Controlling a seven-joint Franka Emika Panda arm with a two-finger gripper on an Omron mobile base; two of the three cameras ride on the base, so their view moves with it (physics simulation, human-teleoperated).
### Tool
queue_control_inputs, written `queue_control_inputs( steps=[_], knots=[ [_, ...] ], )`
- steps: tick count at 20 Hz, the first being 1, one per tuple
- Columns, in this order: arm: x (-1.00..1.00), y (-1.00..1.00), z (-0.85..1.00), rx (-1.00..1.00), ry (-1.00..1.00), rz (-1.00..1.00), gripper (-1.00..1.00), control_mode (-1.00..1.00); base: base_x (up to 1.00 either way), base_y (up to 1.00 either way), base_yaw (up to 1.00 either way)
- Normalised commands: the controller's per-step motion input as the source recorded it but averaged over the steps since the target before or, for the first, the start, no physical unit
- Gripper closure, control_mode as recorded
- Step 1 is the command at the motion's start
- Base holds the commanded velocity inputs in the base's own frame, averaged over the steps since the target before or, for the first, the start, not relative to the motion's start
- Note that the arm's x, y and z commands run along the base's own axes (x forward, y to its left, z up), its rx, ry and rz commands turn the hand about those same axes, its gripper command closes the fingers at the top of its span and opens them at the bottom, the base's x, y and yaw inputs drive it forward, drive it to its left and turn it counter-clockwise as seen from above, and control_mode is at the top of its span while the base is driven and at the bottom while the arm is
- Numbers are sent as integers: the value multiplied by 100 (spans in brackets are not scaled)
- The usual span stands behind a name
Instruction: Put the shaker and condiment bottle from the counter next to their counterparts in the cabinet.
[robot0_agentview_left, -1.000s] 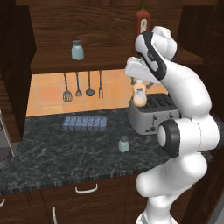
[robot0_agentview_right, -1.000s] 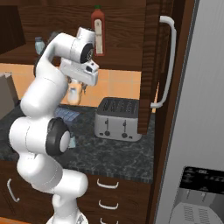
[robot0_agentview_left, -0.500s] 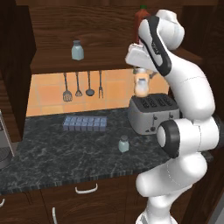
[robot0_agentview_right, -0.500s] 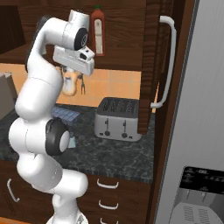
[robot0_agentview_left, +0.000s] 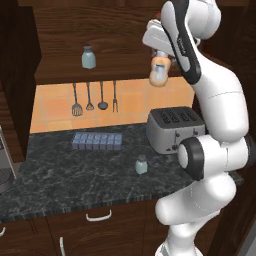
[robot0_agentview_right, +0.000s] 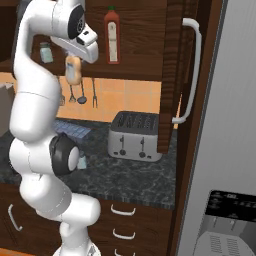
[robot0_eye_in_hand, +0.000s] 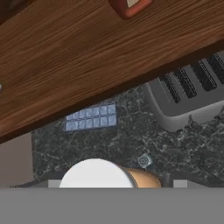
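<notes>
Orange-peach condiment bottle pinched in gripper, raised at cabinet shelf height; shaker on counter; step: carrying; next: forward beside red sauce bottle.

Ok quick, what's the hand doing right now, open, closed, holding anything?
Hand: closed on the condiment bottle, held up in the air at the level of the cabinet shelf.

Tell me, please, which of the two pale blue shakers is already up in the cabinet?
The shaker on the cabinet shelf, left of the hand. Its twin stands on the counter before the toaster.
</notes>
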Motion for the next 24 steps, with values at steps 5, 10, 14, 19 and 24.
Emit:
queue_control_inputs(
  steps=[5, 10, 14, 19, 24],
  knots=[
    [24, 9, 20, 0, -7, -4, 100, -100, 0, 0, 0],
    [70, 0, 84, 0, -21, -11, 100, -100, 0, 0, 0],
    [15, 10, 19, 0, -6, -3, 100, -100, 0, 0, 0],
    [55, -25, -1, 0, 1, 0, 100, -100, 0, 0, 0],
    [35, -22, 0, 1, 1, -1, 100, -100, 0, 0, 0]
  ],
)
